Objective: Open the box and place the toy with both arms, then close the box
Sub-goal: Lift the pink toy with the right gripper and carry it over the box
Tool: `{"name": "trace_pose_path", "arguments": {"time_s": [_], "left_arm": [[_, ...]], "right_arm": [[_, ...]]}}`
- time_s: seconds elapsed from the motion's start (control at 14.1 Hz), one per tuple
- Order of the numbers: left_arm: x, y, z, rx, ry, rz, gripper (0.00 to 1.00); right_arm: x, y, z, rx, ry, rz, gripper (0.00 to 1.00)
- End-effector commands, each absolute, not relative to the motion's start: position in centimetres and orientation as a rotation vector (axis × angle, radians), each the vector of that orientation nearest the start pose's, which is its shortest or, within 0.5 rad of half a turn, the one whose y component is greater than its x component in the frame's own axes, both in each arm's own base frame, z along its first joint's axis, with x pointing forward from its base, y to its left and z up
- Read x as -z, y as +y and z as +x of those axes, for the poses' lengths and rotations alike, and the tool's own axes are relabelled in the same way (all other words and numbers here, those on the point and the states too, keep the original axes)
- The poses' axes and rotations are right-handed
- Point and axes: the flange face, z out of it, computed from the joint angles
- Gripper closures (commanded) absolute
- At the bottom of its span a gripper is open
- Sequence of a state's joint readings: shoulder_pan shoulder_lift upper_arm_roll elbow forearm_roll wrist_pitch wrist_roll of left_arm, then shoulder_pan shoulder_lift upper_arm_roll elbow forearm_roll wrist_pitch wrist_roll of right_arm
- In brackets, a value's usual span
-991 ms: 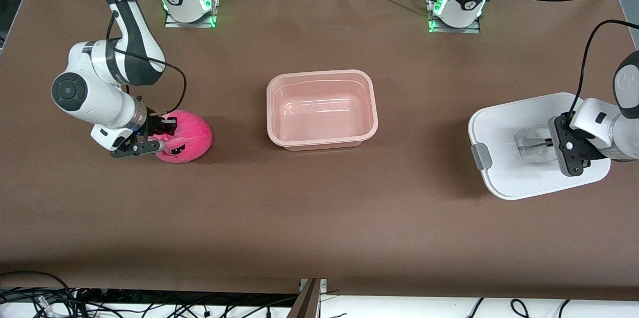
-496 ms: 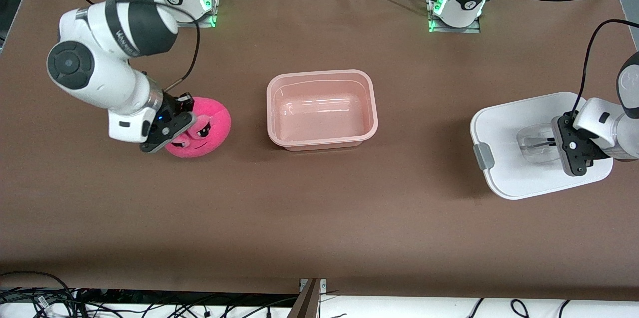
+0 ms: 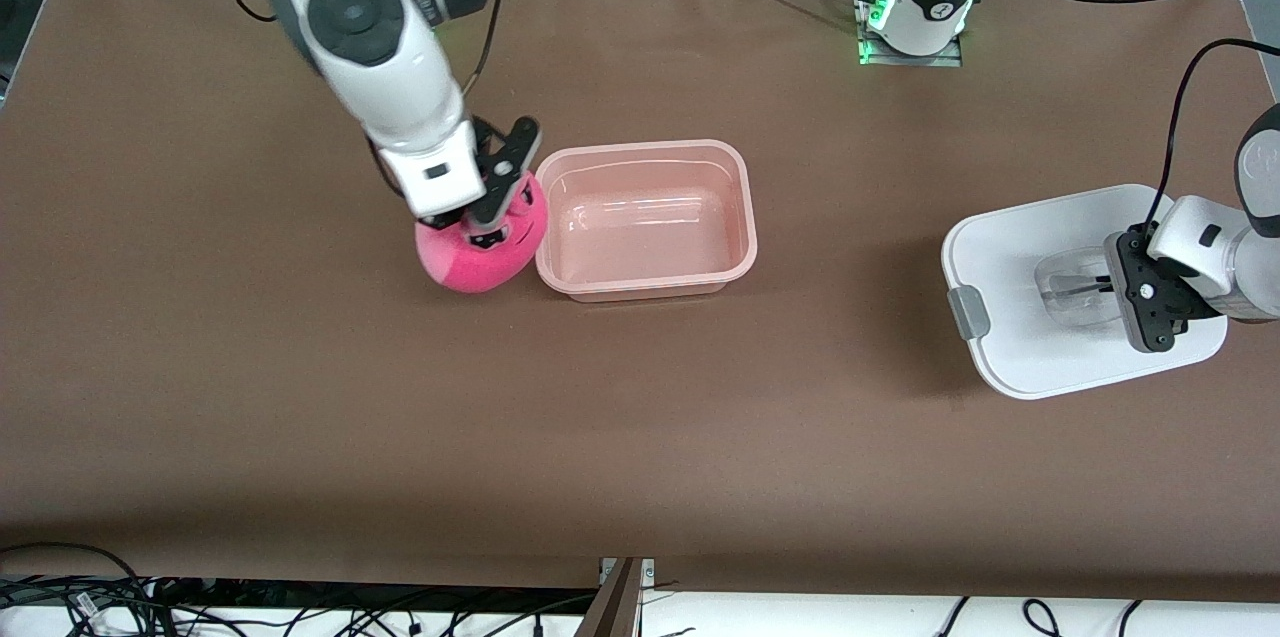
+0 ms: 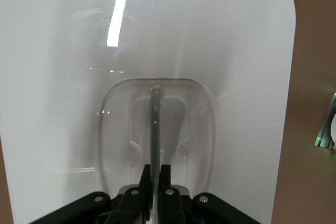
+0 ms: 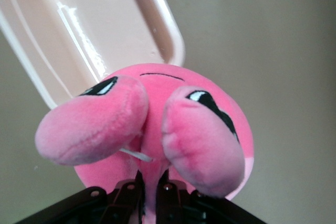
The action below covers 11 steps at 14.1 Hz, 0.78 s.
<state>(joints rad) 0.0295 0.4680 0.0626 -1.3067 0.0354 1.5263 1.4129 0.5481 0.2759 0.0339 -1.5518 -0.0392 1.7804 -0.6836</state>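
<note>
Two grippers busy: right gripper (image 3: 497,207) pinching the soft, squashy, probably light toy (image 3: 480,252) by its top, up beside the open box (image 3: 645,217); left gripper (image 3: 1120,289) nipped on the lid (image 3: 1010,247) handle, toward the left arm's end.

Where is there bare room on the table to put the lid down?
Bare brown table runs wide, nearer the camera than the box, and between box and lid. It is crowded at the box's right-arm end, where the right claw holds the toy. The left claw grips the lid's handle.
</note>
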Motion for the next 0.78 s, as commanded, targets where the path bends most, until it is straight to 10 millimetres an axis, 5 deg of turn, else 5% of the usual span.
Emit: {"name": "trace_pose_path", "arguments": {"time_s": [0.0,0.42,0.71], "left_arm": [[-46.4,6.0,66.7,-0.377,2.027,-2.522,1.0],[-46.4,6.1,66.7,-0.382,2.028,-2.519,1.0],[-46.4,6.3,66.7,-0.382,2.025,-2.523,1.0]], "right_arm": [[-48.5,37.6,54.0,-0.086,-2.089,-2.412,1.0],[-45.0,44.9,50.9,-0.119,-2.202,-2.305,1.0],[-42.1,47.6,49.8,-0.121,-2.208,-2.309,1.0]]}}
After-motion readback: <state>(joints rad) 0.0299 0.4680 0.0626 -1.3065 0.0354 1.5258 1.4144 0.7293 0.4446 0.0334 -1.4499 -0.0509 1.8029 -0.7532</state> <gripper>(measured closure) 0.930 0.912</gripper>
